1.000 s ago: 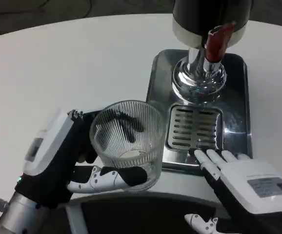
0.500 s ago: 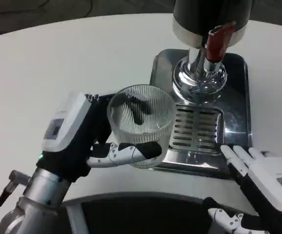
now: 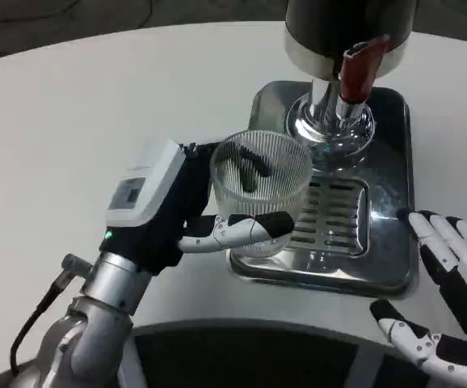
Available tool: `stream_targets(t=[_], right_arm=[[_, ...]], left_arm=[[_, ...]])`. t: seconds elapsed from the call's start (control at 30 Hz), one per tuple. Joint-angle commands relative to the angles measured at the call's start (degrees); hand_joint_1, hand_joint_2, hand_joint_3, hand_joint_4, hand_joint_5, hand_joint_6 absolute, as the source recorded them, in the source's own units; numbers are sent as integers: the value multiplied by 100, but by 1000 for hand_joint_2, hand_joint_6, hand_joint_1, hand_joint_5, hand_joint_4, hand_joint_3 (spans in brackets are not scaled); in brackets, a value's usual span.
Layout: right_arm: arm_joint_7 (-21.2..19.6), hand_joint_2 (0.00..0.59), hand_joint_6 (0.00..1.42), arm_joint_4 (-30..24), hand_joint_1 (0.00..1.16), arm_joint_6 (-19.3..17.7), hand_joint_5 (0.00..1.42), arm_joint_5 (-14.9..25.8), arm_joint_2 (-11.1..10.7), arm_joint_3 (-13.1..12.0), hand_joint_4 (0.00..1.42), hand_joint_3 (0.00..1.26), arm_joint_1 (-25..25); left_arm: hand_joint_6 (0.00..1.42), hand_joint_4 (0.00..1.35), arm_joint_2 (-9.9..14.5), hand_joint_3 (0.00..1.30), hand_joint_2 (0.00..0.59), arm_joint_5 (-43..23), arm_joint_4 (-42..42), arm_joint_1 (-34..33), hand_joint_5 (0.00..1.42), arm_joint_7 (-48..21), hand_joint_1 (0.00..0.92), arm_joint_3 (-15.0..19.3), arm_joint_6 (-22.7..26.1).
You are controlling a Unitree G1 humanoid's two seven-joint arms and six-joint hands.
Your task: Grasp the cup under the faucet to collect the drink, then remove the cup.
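Now my left hand [image 3: 165,212] holds the cup [image 3: 260,192]. It is a clear glass cup with thin lines running up and down its side. One of my fingers [image 3: 237,229] wraps across the front of the cup, low down, white with a black tip. More of my dark fingers show through the glass on the far side, so the cup sits between them, squeezed from both sides. The white back of that hand is just beside the cup, on its left.

The cup is upright. I cannot tell if it is touching the tray or held above it. It is over the left part of the shiny metal tray [image 3: 395,275], at the left edge of the grate with slots [image 3: 334,214]. The faucet [image 3: 361,73], with its red handle, is up and to the right of the cup. The cup is near the faucet but not right under it. The round silver base [image 3: 330,121] of the drink machine is just behind the cup. I cannot see any drink in the cup.

My right hand [image 3: 456,267] is at the right edge of the tray, well apart from the cup. Its fingers are spread out and it holds nothing. The tray stands on the white table [image 3: 96,105].
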Motion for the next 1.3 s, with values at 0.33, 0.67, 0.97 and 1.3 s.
stream_targets(t=[0.33,0.67,0.97,1.3], right_arm=[[30,395,0,-392,204,-29,0,400,-119,-327,0,0,274],[20,394,0,-510,212,-66,0,698,-245,-493,0,0,427],[-169,394,0,-302,215,-268,0,1087,-466,-602,0,0,469],[-452,397,0,-88,212,-574,0,1523,-805,-836,0,0,589]], left_arm=[[1424,1131,-228,1031,101,287,1476,-1049,1364,951,463,-595,22],[1424,1131,-324,1031,101,437,2288,-1577,1364,1343,463,-1000,107],[1424,1131,-340,1031,101,426,2572,-1746,1364,1470,463,-1162,118],[1424,1131,-342,1031,103,444,2788,-1818,1363,1655,457,-1236,131]])
